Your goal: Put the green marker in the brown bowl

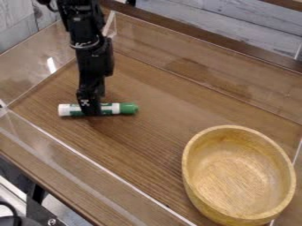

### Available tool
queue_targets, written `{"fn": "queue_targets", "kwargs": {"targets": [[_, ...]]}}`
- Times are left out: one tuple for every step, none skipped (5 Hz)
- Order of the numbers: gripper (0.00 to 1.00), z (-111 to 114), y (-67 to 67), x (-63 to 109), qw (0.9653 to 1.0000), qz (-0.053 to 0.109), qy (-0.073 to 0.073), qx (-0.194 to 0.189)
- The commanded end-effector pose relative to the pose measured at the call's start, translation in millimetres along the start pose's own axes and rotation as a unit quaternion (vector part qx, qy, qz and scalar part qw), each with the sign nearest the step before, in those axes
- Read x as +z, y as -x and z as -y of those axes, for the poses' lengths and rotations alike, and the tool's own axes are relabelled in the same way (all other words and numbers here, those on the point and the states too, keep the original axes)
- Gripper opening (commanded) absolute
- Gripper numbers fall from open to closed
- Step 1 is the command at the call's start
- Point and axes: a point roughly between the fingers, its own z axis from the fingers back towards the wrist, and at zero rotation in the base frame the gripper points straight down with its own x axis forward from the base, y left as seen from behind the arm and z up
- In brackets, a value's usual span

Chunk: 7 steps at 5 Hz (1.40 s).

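The green marker (113,109) lies flat on the wooden table at the left, its green cap pointing right. My gripper (88,107) has come down from above onto the marker's left half, and its black fingers (90,94) straddle the body near the middle. The jaws stand open and hide part of the marker. The brown bowl (238,174) sits empty at the front right, well away from the gripper.
Clear plastic walls (71,150) fence the table at the front and left. A blue block is hidden behind the arm at the far left.
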Motion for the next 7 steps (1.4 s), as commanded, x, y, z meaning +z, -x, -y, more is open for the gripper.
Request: {"fn": "queue_targets", "kwargs": {"targets": [[0.00, -8.0, 2.2, 7.2, 0.9997, 0.007, -0.021, 0.006], [0.00, -8.7, 2.3, 7.8, 0.9996, 0.009, -0.022, 0.013], [0.00, -7.8, 2.6, 12.2, 0.9994, 0.012, -0.020, 0.026], [0.00, -7.0, 3.0, 17.2, 0.9989, 0.013, -0.018, 0.040], [0.00, -6.0, 3.3, 23.3, 0.9983, 0.014, -0.015, 0.054], [0.00, -4.9, 3.4, 31.5, 0.9972, 0.014, -0.013, 0.072], [0.00, -7.4, 2.1, 39.9, 0.9970, 0.013, -0.016, 0.074]]}}
